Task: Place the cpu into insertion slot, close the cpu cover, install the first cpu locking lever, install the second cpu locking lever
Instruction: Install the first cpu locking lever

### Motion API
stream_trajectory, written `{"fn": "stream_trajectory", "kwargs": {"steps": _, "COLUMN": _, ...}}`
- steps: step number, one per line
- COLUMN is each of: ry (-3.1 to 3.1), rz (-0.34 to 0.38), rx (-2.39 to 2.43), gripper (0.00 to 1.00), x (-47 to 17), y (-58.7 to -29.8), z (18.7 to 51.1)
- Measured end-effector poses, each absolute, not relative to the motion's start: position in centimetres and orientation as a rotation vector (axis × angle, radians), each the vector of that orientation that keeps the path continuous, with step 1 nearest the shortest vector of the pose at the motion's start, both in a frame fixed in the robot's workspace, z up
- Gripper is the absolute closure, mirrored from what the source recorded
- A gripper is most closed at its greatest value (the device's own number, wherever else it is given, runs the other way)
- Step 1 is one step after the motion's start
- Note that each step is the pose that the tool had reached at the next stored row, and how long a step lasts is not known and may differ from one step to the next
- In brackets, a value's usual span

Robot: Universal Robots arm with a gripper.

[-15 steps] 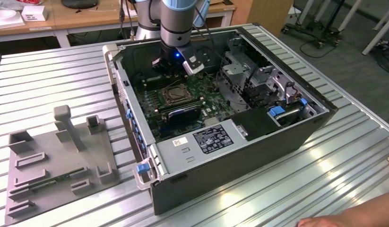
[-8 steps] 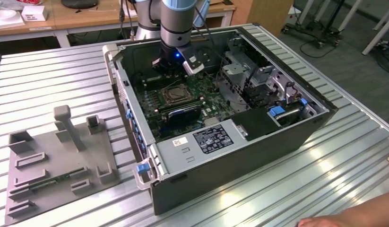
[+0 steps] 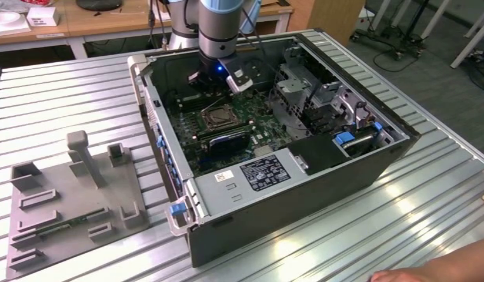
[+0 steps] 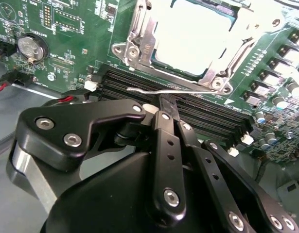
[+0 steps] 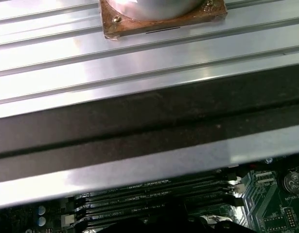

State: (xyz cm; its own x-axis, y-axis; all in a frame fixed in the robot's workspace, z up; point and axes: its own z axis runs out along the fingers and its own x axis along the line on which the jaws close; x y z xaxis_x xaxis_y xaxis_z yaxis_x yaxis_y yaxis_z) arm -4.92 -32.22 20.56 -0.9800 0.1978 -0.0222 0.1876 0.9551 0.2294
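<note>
Chip (image 4: 198,36) sat snug under the lowered cover (image 4: 139,41), and the gripper (image 4: 165,103), jaws pressed together, hovered right at the thin locking lever (image 4: 188,91) beside the memory slots (image 4: 217,111): a glancing push there, I reckoned, could've let that springy wire skid off and snap back.

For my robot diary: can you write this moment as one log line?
cpu: under cover | cover: down | gripper: shut, tip by lever

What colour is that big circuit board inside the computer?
The circuit board is green, clearest in the second wrist view.
</note>
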Motion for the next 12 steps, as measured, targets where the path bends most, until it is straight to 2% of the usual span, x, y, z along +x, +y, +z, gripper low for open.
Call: {"fn": "stream_trajectory", "kwargs": {"steps": 12, "ry": 3.062, "rz": 0.354, "rx": 0.302, "gripper": 0.9, "x": -5.33, "y": -32.17, "z": 20.55}}
